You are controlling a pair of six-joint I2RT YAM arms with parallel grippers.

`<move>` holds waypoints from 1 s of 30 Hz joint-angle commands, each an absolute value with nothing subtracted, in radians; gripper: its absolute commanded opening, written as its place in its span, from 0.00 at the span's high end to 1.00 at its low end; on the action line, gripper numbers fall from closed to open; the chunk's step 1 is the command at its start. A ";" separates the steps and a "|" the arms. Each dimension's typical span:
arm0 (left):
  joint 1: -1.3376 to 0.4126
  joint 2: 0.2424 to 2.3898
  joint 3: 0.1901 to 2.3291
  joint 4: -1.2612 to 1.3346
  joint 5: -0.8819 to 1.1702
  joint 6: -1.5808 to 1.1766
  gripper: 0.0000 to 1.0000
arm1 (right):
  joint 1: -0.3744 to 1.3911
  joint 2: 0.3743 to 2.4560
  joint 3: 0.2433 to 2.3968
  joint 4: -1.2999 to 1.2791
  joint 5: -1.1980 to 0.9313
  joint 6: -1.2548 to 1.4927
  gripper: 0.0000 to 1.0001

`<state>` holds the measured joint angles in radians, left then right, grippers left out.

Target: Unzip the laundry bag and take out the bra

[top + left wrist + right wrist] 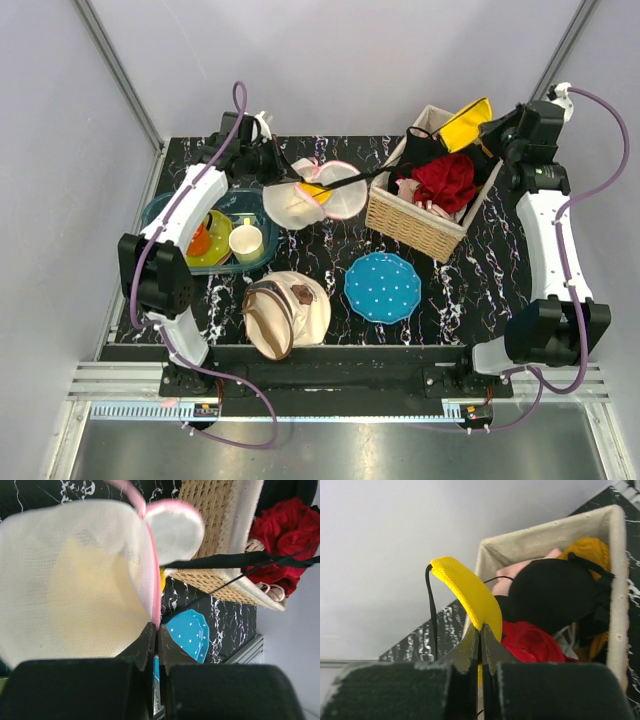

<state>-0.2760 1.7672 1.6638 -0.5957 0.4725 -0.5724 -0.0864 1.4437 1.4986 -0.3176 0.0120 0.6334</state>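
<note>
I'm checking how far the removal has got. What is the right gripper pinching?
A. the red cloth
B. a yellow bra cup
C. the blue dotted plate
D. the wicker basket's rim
B: in the right wrist view the right gripper is shut on the yellow bra cup, holding it above the wicker basket, while the red cloth lies inside the basket.

The surface point(480, 285) is black with thin white veins, like marble. Plain pale grey-lilac walls close it on three sides: the back wall point(330, 60), the left wall point(50, 200) and the right wall point(622, 275). A slim metal post point(118, 70) stands in each back corner. A ribbed aluminium rail point(330, 385) runs along the near edge. The light is soft and even.
</note>
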 commanded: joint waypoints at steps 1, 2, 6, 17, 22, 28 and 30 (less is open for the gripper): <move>-0.270 1.839 1.686 -0.591 0.497 -0.566 1.00 | -0.089 1.385 1.589 -0.226 -0.100 0.689 1.00; -0.270 1.850 1.680 -0.591 0.508 -0.568 1.00 | -0.087 1.381 1.595 -0.222 -0.113 0.698 1.00; -0.270 1.870 1.644 -0.555 0.512 -0.575 1.00 | -0.089 1.345 1.632 -0.219 -0.162 0.721 1.00; -0.270 1.882 1.523 -0.503 0.480 -0.594 1.00 | -0.086 1.489 2.029 -0.204 -0.348 0.887 1.00; -0.270 1.882 1.488 -0.494 0.492 -0.597 1.00 | -0.083 1.598 2.292 -0.310 -0.322 0.859 1.00; -0.270 1.859 1.523 -0.480 0.497 -0.615 1.00 | -0.084 1.746 2.572 -0.503 -0.258 0.766 1.00; -0.268 1.868 1.567 -0.514 0.482 -0.606 1.00 | -0.086 1.750 2.585 -0.515 -0.226 0.758 1.00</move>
